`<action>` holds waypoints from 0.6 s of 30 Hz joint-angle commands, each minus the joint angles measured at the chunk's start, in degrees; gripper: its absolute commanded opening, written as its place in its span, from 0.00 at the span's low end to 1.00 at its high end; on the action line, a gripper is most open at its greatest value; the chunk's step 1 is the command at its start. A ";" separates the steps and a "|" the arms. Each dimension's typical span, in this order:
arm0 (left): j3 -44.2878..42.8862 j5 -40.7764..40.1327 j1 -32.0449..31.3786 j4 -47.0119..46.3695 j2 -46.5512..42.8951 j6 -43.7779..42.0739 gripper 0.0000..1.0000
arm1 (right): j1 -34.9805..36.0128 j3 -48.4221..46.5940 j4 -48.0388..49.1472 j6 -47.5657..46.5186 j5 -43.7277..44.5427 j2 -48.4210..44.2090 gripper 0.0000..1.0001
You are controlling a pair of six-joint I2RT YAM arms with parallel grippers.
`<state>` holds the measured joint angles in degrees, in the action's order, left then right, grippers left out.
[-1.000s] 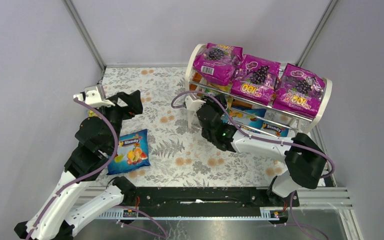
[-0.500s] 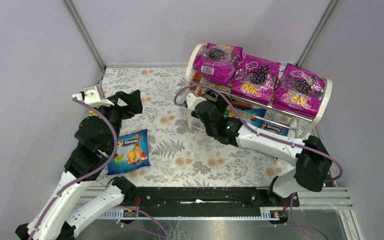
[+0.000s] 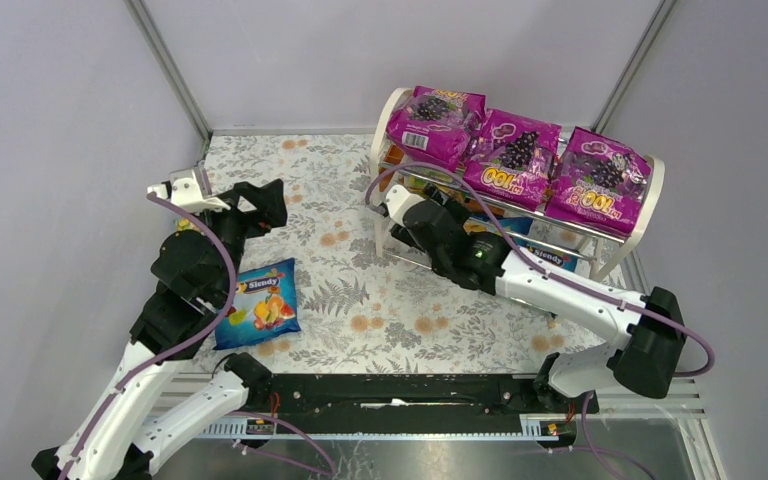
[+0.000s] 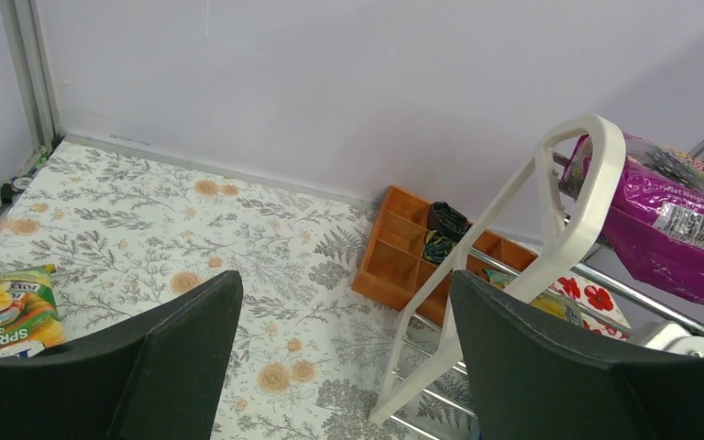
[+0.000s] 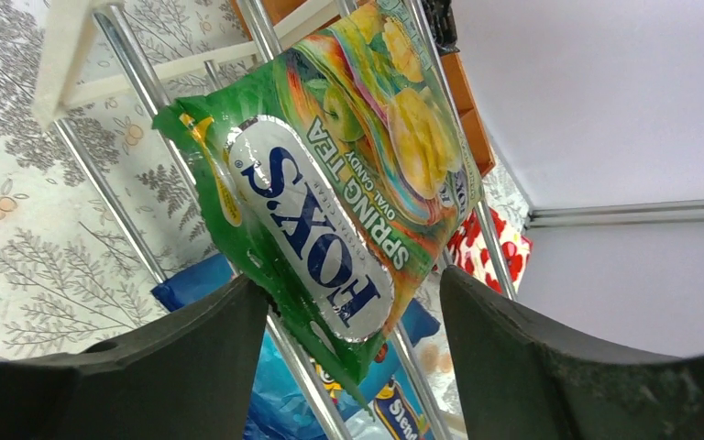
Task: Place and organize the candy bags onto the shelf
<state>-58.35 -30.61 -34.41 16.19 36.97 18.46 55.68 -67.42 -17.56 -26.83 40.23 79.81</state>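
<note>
The shelf [image 3: 381,150] stands at the back right with three magenta grape bags [image 3: 512,155] on its top tier. My right gripper [image 3: 447,212] reaches into the middle tier from the front. In the right wrist view its jaws [image 5: 353,357] stand wide apart around a green-yellow FOX'S bag [image 5: 330,183] that lies on the chrome rods; the left finger touches the bag's edge. Blue Slendy bags [image 5: 280,407] lie on the tier below. Another Slendy bag [image 3: 260,305] lies on the table by my left arm. My left gripper [image 3: 260,205] is open and empty above the table [image 4: 344,367].
A second FOX'S bag [image 4: 0,312] lies on the floral cloth under my left arm. An orange wooden divider box [image 4: 412,252] stands against the back wall behind the shelf's left end panel [image 4: 577,202]. A red-flowered pack [image 5: 481,247] lies behind the shelf.
My right arm has eased back a little toward the front, its gripper still in the shelf's middle tier. My left arm has not moved.
</note>
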 commanded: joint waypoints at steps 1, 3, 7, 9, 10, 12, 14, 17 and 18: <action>0.60 1.65 0.56 -2.11 0.38 0.74 0.88 | -0.31 0.99 0.79 3.98 -1.73 -3.02 0.71; 0.69 2.00 0.79 -2.12 0.50 0.94 0.88 | -0.38 2.59 3.50 2.43 -1.68 -3.33 0.66; 0.78 2.58 1.02 -2.03 0.69 1.14 0.88 | -0.44 4.08 8.29 -0.65 -1.99 -2.63 0.51; 0.78 2.66 1.10 -2.03 0.70 1.22 0.88 | -0.42 4.62 10.48 -2.79 -3.54 -2.28 0.41; 0.78 2.68 1.18 -2.03 0.79 1.23 0.88 | -0.44 5.04 11.68 -3.98 -4.13 -2.07 0.38; 0.78 2.67 1.19 -2.03 0.81 1.29 0.88 | -0.42 5.80 14.23 -6.45 -4.68 -1.50 0.34; 0.81 2.81 1.30 -2.03 0.82 1.27 0.88 | -0.42 6.21 16.29 -7.99 -5.08 -0.69 0.33; 0.87 3.01 1.32 -2.03 0.86 1.39 0.88 | -0.40 5.41 17.12 -8.60 -5.90 0.87 0.31; 0.88 3.06 1.37 -2.03 0.80 1.40 0.88 | -0.40 5.03 17.12 -8.81 -6.02 1.60 0.29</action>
<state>-57.58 -28.62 -33.43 16.23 37.65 19.53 55.55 -61.52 -5.67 -32.75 35.79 79.42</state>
